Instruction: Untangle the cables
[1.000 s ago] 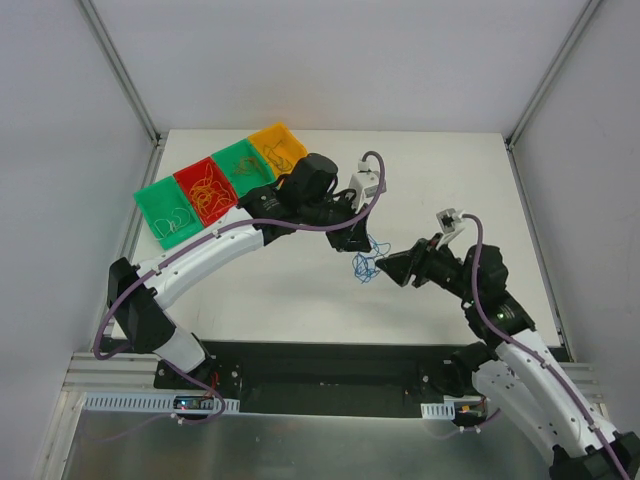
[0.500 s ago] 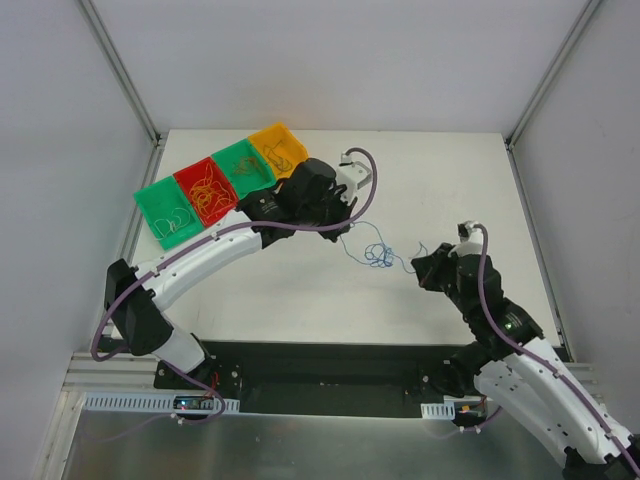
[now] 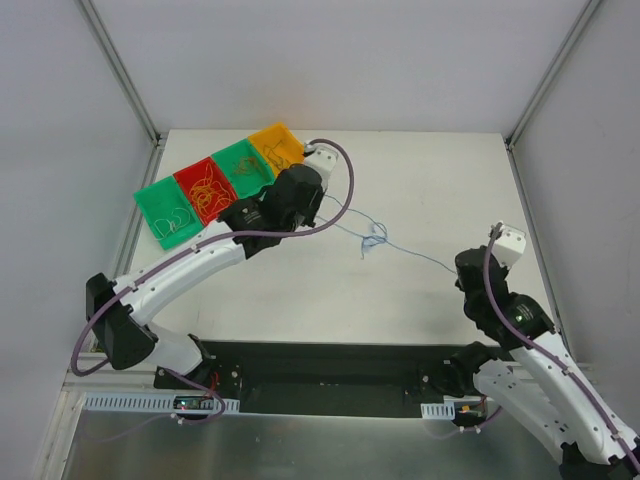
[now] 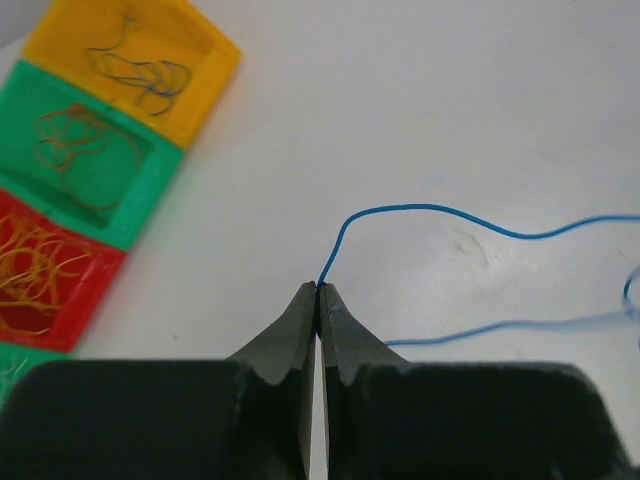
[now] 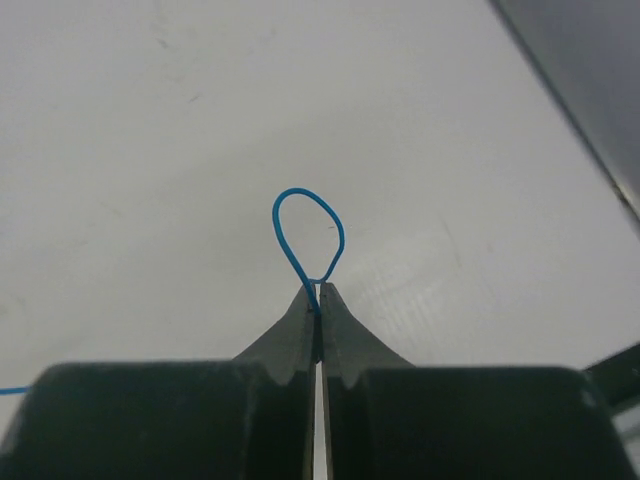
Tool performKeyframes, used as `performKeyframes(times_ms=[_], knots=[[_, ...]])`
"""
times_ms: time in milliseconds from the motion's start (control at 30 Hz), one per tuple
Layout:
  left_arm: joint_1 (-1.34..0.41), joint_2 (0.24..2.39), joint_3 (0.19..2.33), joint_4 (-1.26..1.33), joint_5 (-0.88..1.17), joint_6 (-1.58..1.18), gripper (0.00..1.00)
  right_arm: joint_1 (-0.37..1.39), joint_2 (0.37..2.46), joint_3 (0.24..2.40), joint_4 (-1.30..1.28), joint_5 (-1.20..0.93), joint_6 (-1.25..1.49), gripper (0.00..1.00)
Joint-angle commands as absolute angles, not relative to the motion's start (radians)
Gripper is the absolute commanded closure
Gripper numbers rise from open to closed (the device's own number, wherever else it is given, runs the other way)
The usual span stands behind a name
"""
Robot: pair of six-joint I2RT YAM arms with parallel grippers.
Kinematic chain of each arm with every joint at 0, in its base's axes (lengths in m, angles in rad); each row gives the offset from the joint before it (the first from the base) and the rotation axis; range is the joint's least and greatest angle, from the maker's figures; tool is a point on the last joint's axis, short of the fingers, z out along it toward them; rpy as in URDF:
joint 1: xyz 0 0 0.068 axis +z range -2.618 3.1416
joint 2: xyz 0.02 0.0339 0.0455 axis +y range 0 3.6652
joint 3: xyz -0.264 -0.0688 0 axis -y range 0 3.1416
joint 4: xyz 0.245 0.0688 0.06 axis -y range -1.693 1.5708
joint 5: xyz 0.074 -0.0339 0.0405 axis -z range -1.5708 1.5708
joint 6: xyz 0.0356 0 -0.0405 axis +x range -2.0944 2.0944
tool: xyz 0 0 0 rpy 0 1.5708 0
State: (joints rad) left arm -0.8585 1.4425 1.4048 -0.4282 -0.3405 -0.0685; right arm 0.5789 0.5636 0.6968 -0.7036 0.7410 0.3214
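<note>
Presently left pincer (image 4: 318, 289), right pincer (image 5: 318, 288) each pinching blue cables (image 4: 430, 210); knot (image 3: 373, 237) midway between.

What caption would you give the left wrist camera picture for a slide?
Left gripper shut on a blue cable, coloured trays holding wires nearby.

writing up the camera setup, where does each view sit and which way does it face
Top external: above and behind the bases, looking down on the table; left arm, right arm, trays and blue wire show.
Left wrist: on the left arm, looking past the shut left tool at wire and trays; only that tool shows.
Right wrist: on the right arm, looking past the shut right tool at a wire loop; only that tool shows.
Shared: all see the blue wire; top and left wrist share the trays.
</note>
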Motion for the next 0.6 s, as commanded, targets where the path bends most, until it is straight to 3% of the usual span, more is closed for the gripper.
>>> performKeyframes(times_ms=[0, 400, 567], knots=[[-0.85, 1.309, 1.356, -0.333, -0.805, -0.072, 1.0, 0.485, 0.595, 0.739, -0.874, 0.954, 0.342, 1.0], [-0.689, 1.066, 1.189, -0.098, -0.883, -0.051, 1.0, 0.131, 0.647, 0.796, -0.833, 0.802, 0.336, 1.0], [-0.612, 1.031, 1.18, -0.089, -0.931, -0.073, 1.0, -0.203, 0.617, 0.813, -0.807, 0.585, 0.313, 1.0]])
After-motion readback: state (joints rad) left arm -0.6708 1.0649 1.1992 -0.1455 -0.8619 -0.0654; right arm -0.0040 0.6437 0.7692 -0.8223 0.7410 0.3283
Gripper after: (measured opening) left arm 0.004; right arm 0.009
